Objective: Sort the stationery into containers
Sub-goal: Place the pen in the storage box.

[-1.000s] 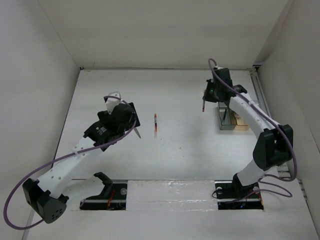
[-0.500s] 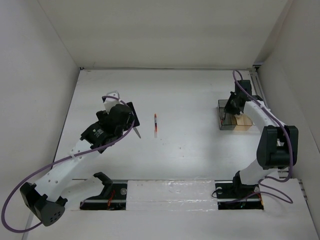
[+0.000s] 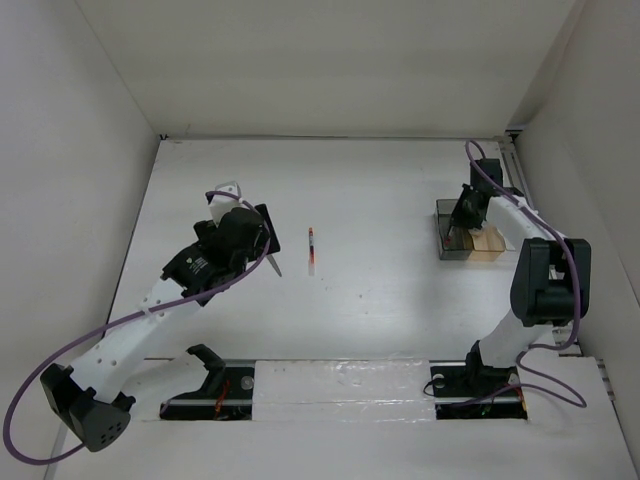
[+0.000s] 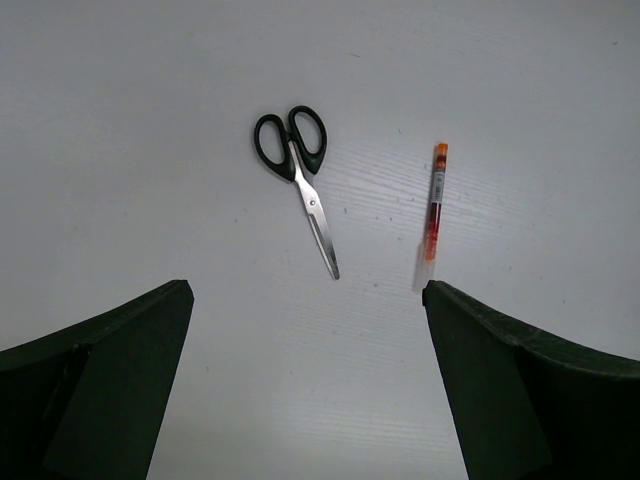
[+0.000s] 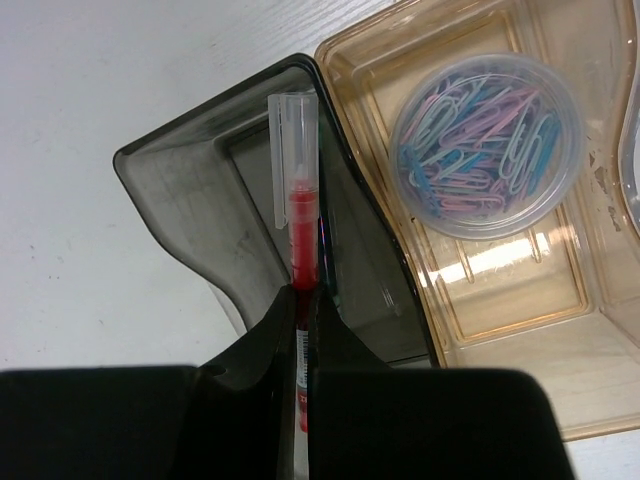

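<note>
Right tool (image 5: 303,312): clenched on red pen (image 5: 296,205), clear cap end up, aligned over dark grey compartment (image 5: 180,190). Judged ready for drop-in.
Left tool (image 4: 307,290): fully released, holds nothing. Hovers above scissors (image 4: 298,170) and second red pen (image 4: 434,200), which lie apart on desk (image 4: 130,90). Likely staged for next pick.

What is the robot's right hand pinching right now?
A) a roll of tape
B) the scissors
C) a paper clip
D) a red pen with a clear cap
D: the right gripper is shut on the red pen, whose clear cap points up over the dark grey compartment. The scissors lie loose in the left wrist view, and the paper clips sit in their round tub.
</note>
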`<state>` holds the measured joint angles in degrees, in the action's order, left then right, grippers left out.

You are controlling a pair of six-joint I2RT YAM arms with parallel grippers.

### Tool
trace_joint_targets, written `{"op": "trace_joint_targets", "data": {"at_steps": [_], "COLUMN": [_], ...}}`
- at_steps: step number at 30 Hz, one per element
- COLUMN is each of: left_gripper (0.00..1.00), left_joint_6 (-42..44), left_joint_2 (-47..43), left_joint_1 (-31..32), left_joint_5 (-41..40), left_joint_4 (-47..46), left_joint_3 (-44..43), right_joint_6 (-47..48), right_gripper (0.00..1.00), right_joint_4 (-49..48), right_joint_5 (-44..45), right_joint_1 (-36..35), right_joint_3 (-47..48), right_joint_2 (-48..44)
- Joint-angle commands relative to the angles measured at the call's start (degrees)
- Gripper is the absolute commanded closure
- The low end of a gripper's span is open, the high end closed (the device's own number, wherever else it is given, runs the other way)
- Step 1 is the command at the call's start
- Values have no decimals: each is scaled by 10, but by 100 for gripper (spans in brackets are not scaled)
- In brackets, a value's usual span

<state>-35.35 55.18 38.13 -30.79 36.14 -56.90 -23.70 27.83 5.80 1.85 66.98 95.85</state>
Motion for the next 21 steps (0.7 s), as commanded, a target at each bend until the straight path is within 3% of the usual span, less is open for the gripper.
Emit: {"op": "trace_joint_targets", "data": {"at_steps": [1,6,8,9,16,21], "left_gripper": [0,0,0,0,0,0], "left_joint_6": [7,7,7,7,-5,-44], "left_joint_2": [-1,-1,-1,-1,-1,-6], "left_joint_1": [-2,-2,-2,-2,-2,-2], "left_joint_5": [0,0,0,0,-16,-61], "left_joint_4": [-11,-11,-11,-11,-4,25], "left_joint_3": [0,0,0,0,0,-13], "right_joint_6": [8,8,2,2,-26,-59], "right_gripper": [100,59,51,38,36,35], "right_joint_4": [-13,-8,-8,-8,31,-1], "right_joint_5": [18,12,18,24,50,54], "right_joint_1": [3,-9,-19,-29,-108,-283], "right_joint_3": [16,16,16,16,47,82], "right_joint_2": [-5,-12,-32,-39,-90,-76]}}
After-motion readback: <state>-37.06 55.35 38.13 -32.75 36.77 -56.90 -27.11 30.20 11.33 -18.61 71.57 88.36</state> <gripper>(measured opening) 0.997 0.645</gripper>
